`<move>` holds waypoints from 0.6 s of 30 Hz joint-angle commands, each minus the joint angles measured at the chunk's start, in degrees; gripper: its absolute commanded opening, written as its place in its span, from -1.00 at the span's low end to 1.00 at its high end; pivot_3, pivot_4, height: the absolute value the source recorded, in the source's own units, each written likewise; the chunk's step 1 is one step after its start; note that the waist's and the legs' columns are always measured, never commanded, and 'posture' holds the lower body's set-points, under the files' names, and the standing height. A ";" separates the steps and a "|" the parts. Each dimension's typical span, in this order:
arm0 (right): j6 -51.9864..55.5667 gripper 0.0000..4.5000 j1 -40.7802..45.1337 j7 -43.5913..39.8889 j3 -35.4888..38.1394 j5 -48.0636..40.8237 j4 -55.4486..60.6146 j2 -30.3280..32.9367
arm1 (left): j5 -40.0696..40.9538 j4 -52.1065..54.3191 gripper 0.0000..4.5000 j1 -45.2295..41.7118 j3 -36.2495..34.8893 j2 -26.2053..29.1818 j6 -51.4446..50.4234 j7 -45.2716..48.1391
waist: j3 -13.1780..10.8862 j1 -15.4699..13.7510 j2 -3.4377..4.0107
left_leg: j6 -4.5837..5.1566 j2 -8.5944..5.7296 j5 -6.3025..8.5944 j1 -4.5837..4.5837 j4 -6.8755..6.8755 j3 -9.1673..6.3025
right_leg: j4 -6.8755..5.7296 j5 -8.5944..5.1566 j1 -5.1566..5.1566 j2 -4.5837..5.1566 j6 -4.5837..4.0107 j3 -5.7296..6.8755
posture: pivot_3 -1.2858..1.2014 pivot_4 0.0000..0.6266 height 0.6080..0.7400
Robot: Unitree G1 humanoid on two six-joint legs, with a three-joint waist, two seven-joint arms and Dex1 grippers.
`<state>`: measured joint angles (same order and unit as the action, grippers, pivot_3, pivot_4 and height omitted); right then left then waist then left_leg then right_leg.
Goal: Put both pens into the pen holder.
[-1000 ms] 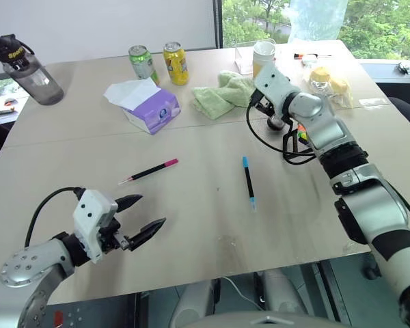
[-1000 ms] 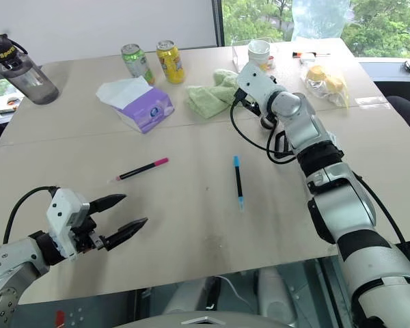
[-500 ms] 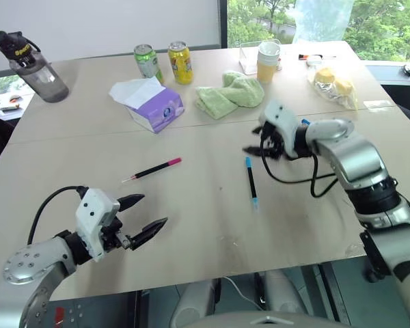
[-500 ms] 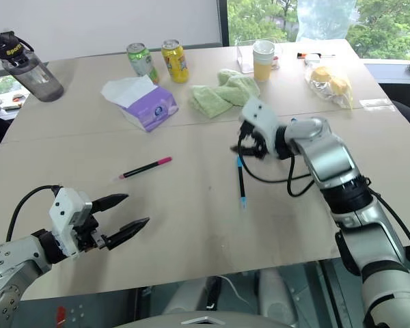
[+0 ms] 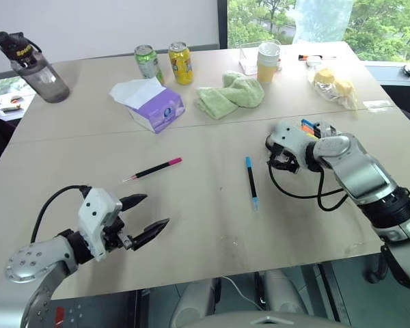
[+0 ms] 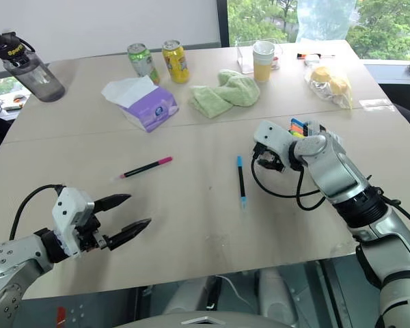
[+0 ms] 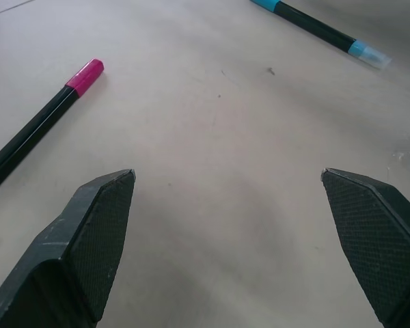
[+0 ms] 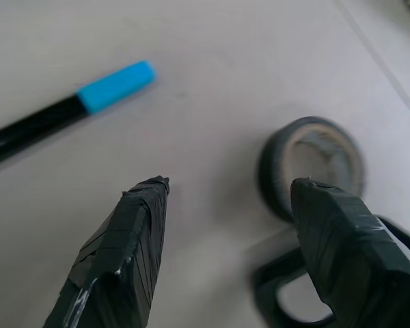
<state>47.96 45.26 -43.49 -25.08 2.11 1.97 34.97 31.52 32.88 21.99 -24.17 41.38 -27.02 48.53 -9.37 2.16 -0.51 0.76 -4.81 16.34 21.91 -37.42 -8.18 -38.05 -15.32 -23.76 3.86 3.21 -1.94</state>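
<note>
A slim black pen with a pink end [image 5: 152, 169] lies left of centre on the table. A second black pen with a light-blue cap [image 5: 250, 181] lies near the middle. My left gripper [image 5: 157, 209] hovers open and empty near the front edge, below the pink-ended pen [image 7: 48, 126]. Just right of the blue pen's cap [image 8: 116, 85], my right gripper [image 8: 230, 184] is low over the table, open with nothing between its fingers. The pen holder [image 5: 311, 127], showing coloured marker tips, is partly hidden behind my right wrist.
A black ring [image 8: 314, 164] lies on the table just beyond my right fingers. At the back stand a water bottle [image 5: 31, 60], two cans [image 5: 162, 63], a tissue box [image 5: 152, 106], a green cloth [image 5: 231, 93], stacked cups [image 5: 266, 61] and a plastic bag [image 5: 331, 85].
My right arm has pulled back from near the cups and cloth and dropped low beside the blue-capped pen. The left arm has stayed where it was.
</note>
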 commanded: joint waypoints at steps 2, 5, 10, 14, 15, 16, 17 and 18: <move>-1.83 0.36 3.48 2.12 2.60 0.46 -6.55 -3.91 | 0.04 0.02 1.00 -0.92 -0.25 0.71 0.67 0.28 | 0.00 0.11 0.00 | 0.00 0.01 0.00 -0.03 0.00 0.01 | -0.01 0.00 0.01 -0.02 0.00 0.00 | 0.03 -0.52 1.00; -0.61 0.36 4.99 2.59 4.85 -0.95 -10.84 -6.70 | -0.03 -0.30 1.00 -1.24 -0.27 0.82 0.58 0.44 | 0.00 0.06 0.00 | 0.00 0.00 0.00 0.01 0.00 -0.01 | 0.00 0.00 -0.01 -0.01 0.00 0.00 | 0.03 -0.52 1.00; 1.95 0.05 6.82 3.11 7.77 -2.49 -16.16 -9.77 | -0.04 -0.44 1.00 -1.46 -0.13 0.67 0.62 0.35 | 0.00 0.07 0.00 | 0.00 0.00 0.00 0.02 0.01 -0.02 | 0.01 0.00 -0.01 -0.01 0.00 0.00 | 0.03 -0.52 1.00; 2.16 -0.72 7.92 2.80 8.73 -3.06 -15.46 -10.26 | 0.13 -0.55 1.00 -1.81 -0.28 0.51 0.67 0.16 | 0.00 0.14 0.00 | 0.00 0.00 0.00 0.02 0.01 -0.02 | 0.01 0.00 -0.01 -0.01 0.00 0.00 | 0.03 -0.52 1.00; 1.95 -0.94 8.19 2.76 8.65 -3.01 -14.95 -10.24 | 0.11 -0.61 1.00 -1.81 -0.34 0.51 0.70 0.15 | 0.00 0.25 0.00 | 0.00 0.00 0.00 0.02 0.01 -0.02 | 0.00 0.00 -0.01 -0.01 0.00 0.00 | 0.03 -0.52 1.00; 1.98 -0.98 8.51 2.64 8.58 -3.06 -14.31 -10.26 | 0.06 -0.62 1.00 -1.78 -0.36 0.51 0.71 0.15 | 0.00 0.26 0.01 | 0.00 0.00 0.00 0.01 0.01 -0.01 | -0.01 0.00 -0.02 -0.02 0.00 0.00 | 0.03 -0.52 1.00; 2.11 -0.98 8.95 2.23 8.46 -3.27 -13.38 -10.30 | 0.03 -0.59 1.00 -1.76 -0.36 0.52 0.69 0.14 | 0.00 0.25 0.01 | 0.00 0.00 0.00 0.01 0.01 -0.01 | -0.01 0.00 -0.02 -0.02 0.00 0.00 | 0.03 -0.52 1.00; 2.15 -0.98 9.43 1.55 8.19 -3.53 -12.24 -10.28 | 0.03 -0.50 1.00 -1.69 -0.37 0.48 0.66 0.11 | -0.01 0.25 0.01 | 0.00 0.00 0.00 0.02 0.02 -0.01 | -0.01 0.00 -0.03 -0.02 0.00 0.00 | 0.03 -0.52 1.00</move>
<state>50.17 52.65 -41.16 -18.02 -0.75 -13.96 24.54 31.51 31.90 20.25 -24.03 41.58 -27.08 48.62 -9.38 2.41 -0.50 0.76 -4.81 16.34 21.93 -37.41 -8.19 -38.06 -15.32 -23.80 3.84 3.21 -1.94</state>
